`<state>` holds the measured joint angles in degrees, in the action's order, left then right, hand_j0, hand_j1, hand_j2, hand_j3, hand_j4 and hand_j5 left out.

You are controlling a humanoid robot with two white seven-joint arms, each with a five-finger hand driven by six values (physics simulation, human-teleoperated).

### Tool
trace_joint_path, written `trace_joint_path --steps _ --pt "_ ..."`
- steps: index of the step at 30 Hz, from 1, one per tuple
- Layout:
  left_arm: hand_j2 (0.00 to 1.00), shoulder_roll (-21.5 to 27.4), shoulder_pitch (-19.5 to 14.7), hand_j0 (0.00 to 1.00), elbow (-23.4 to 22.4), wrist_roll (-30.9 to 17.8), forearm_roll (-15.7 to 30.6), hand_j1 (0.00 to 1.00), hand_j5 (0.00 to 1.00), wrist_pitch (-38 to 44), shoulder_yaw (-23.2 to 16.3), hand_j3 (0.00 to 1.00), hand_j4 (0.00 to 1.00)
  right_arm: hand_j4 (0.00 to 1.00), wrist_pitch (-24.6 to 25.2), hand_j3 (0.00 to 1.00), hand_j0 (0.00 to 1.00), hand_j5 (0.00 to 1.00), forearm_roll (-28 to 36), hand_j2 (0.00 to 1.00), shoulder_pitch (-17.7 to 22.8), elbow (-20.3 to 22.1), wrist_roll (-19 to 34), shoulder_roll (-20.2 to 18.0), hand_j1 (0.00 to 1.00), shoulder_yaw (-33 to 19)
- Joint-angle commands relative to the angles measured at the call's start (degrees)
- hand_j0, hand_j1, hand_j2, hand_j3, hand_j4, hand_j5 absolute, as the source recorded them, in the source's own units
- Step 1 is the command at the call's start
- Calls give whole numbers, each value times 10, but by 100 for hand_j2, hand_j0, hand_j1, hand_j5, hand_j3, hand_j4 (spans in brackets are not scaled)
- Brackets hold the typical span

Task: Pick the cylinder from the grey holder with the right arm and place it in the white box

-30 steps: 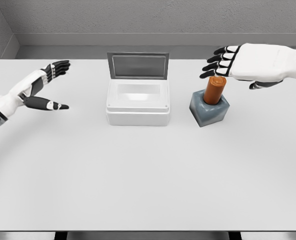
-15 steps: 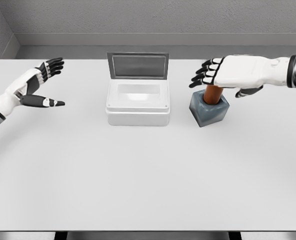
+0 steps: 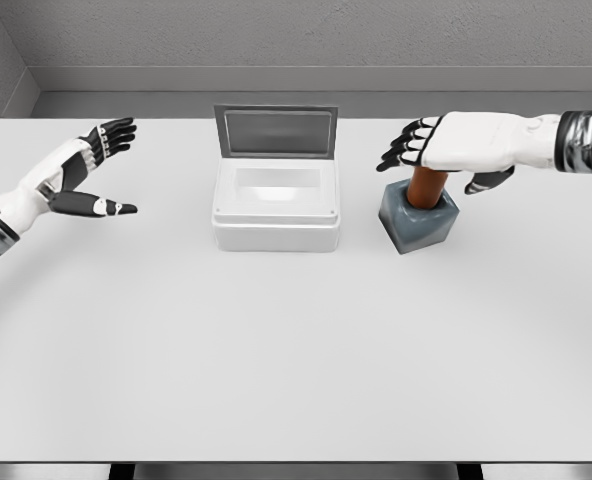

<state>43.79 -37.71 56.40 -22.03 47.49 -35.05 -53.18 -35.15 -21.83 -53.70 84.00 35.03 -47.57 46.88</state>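
An orange cylinder [image 3: 426, 188] stands upright in the grey holder [image 3: 419, 220], right of the white box [image 3: 275, 208], whose lid is raised at the back. My right hand [image 3: 446, 158] hovers flat over the cylinder's top and hides it, fingers [image 3: 401, 148] stretched left and thumb [image 3: 488, 181] hanging to the right. It holds nothing. My left hand [image 3: 88, 172] is open at the far left, well away from the box.
The white table [image 3: 296, 340] stretches wide in front of the box and holder. A grey wall runs along the back edge.
My right hand moved left and down from beside the cylinder until it covers its top. The left hand shifted slightly. The cylinder has stayed in the holder.
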Motion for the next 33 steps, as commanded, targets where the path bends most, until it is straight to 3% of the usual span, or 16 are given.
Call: trace_joint_path --steps 1,5,25,29,33 --pt "100 0 0 100 0 0 3 100 100 0 1 100 100 100 1 100 100 100 -2 100 1 -16 0 10 100 0" --pt "100 -3 0 100 -1 -9 3 100 100 0 1 100 100 100 1 100 100 100 -12 100 0 -38 0 20 100 0" --pt "100 -9 0 100 -1 -17 1 100 100 0 0 100 100 100 1 100 100 100 -23 100 -4 -68 0 38 100 15" --pt "100 -9 0 100 -1 -21 1 100 100 0 0 100 100 65 1 65 65 65 -23 65 -4 -68 0 38 65 15" --pt "100 -9 0 100 -1 -21 1 100 100 0 0 100 100 45 1 45 45 45 -22 45 -4 -68 0 38 45 15"
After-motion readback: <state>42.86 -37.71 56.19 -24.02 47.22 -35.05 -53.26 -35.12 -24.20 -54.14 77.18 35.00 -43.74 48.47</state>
